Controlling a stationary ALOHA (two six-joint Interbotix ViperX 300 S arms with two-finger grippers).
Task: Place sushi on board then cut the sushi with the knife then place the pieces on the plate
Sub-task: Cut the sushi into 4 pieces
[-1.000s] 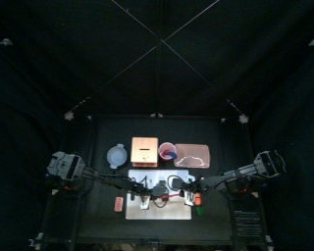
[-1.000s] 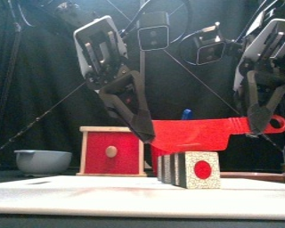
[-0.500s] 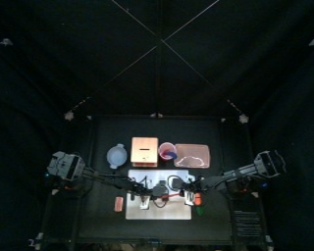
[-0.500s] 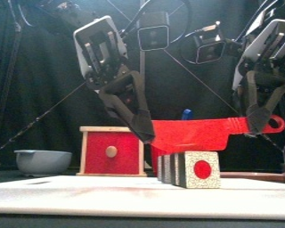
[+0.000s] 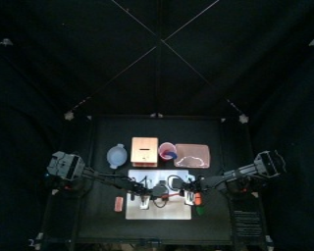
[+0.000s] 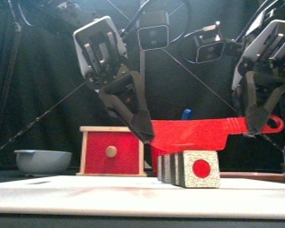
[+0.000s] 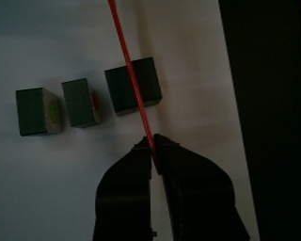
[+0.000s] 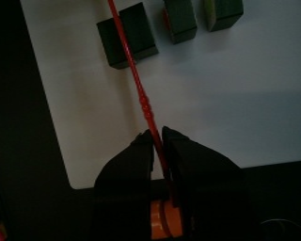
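knife: red toy knife [image 6: 199, 134], held level and edge-down, stretched from one gripper to the other.
left gripper [image 6: 145, 134]: jaws pinched shut on the blade's tip end, the thin red edge running out from between them in the left wrist view.
right gripper [image 6: 256, 123]: jaws clamped tight on the handle end, handle loop poking out beside them.
sushi: four dark green sushi blocks [image 7: 80, 102] in a row with narrow gaps, directly under the blade and nearer the left gripper than the right; blade line crossing the end block [image 7: 132, 87]; contact between blade and block tops impossible to tell.
board: white cutting board [image 6: 109, 198] below both grippers, carrying the blocks.
plate: pink tray [image 5: 192, 153] behind the grippers, well apart from them.
other: wooden box [image 6: 109, 150] with red drawer front and blue-grey bowl [image 6: 44, 161] behind the left gripper; red cup [image 5: 168, 150] beside the tray.
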